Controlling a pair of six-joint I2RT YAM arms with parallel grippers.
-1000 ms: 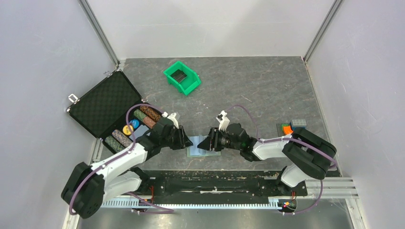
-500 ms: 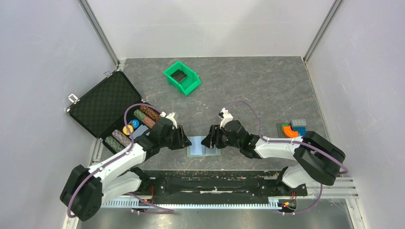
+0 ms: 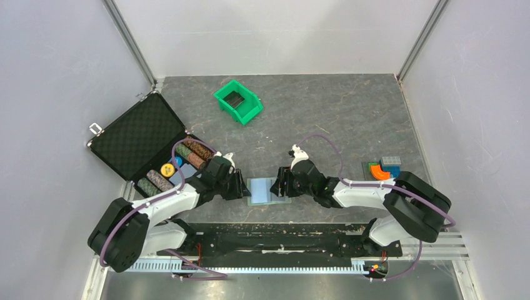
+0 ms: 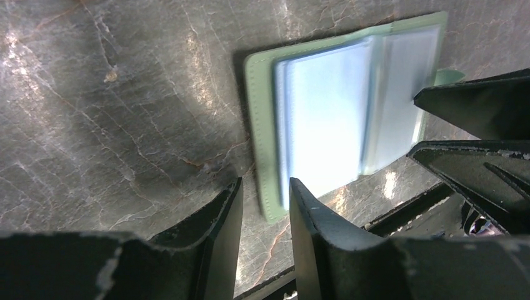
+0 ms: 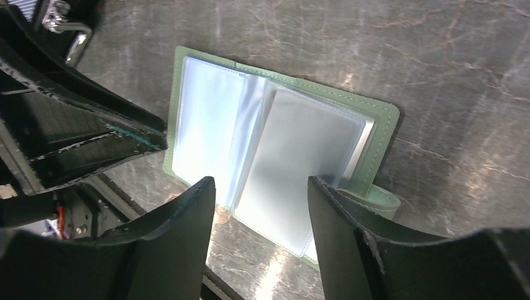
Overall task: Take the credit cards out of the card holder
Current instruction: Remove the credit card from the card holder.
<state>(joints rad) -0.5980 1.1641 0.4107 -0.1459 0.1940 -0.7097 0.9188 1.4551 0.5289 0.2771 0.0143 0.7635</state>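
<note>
Card holder [image 5: 275,137] lies open on table [image 3: 325,119], near edge, between both grippers. Clear sleeves [image 4: 325,106] glare white; credit cards inside not discernible. Left gripper [image 4: 265,190] fingers narrowly parted, holder's left edge in gap; contact unclear. Right gripper [image 5: 261,184] spread wide at holder's right side; closing tab [image 5: 382,201] partly hidden.

My left gripper [image 3: 242,187] and right gripper [image 3: 279,185] crowd the open card holder [image 3: 262,191] from both sides, so only its middle is reachable from above. Past it the table [image 3: 325,119] gives free passage towards the green bin [image 3: 237,102]. The black case [image 3: 134,140] walls off my left.
</note>
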